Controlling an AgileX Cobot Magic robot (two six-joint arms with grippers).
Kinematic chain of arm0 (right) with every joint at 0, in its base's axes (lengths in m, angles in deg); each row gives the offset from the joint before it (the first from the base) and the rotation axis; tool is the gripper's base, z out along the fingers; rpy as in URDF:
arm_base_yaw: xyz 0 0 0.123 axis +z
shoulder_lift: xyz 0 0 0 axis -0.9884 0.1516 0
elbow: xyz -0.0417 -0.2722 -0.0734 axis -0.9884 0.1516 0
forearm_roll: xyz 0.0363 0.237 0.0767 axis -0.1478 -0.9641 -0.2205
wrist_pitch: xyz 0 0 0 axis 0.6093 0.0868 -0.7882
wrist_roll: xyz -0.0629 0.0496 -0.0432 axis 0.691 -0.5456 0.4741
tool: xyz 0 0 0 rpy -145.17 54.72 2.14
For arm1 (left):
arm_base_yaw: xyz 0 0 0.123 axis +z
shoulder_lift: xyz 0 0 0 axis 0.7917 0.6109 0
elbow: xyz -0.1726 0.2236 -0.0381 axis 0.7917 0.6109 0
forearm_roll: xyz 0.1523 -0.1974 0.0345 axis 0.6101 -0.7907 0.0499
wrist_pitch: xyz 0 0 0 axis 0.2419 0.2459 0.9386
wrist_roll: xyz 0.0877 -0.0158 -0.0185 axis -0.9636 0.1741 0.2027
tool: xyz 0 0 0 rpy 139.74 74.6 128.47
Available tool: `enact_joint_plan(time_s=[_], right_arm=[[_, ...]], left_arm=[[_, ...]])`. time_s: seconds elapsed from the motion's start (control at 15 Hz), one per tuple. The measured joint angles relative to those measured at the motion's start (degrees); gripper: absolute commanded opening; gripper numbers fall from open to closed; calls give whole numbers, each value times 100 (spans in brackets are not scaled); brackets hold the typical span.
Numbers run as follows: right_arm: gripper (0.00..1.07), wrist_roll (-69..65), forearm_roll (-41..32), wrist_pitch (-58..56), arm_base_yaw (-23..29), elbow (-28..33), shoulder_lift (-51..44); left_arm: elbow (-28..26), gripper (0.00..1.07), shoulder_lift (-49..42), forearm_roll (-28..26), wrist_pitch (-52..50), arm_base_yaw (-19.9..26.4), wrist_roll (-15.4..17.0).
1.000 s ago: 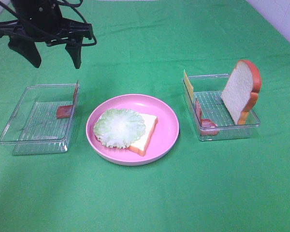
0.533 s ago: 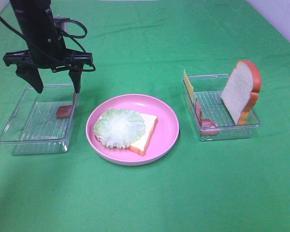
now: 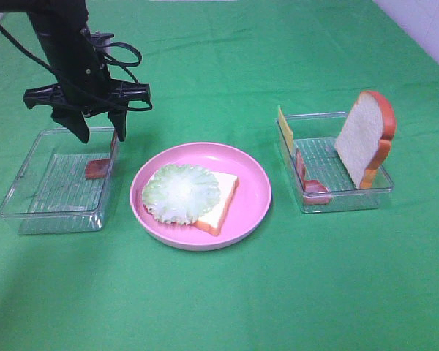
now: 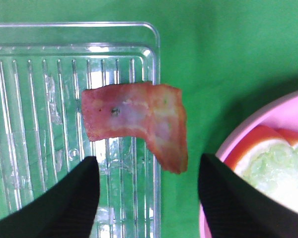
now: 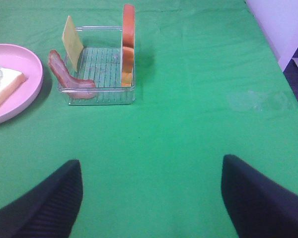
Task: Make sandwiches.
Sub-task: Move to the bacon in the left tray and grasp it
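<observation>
Left of pink plate [image 3: 256,197]: left fingers [image 4: 64,203] part-open astride bacon strip [image 4: 139,121], which leans on clear tray [image 3: 29,197] wall, ungripped. On plate: lettuce [image 3: 181,192] over bread slice [image 3: 221,201]. Right of plate: right fingers [image 5: 44,203] wide apart, empty, above bench [image 3: 278,292].

A green cloth [image 3: 293,292] covered the table; three things lay on it in a row across the middle; the left tray [image 3: 51,219], clear plastic, sat square to the near edge; the pink plate [image 3: 252,194] lay just beside it, not touching; the right tray [image 3: 347,199], also clear, stood a little farther from the plate; the cloth looked smooth and flat all round them.
</observation>
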Motion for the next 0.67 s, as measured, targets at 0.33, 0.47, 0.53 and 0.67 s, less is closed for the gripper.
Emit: enact_joint_plan(time_s=[0.33,0.47,0.53,0.67], right_arm=[[74,0,0,0,0,0,0],[74,0,0,0,0,0,0],[74,0,0,0,0,0,0],[74,0,0,0,0,0,0]], left_arm=[[0,3,11,0,-178,0,0],[0,0,11,0,-212,0,0],[0,0,11,0,-241,0,0],[0,0,11,0,-252,0,-6]])
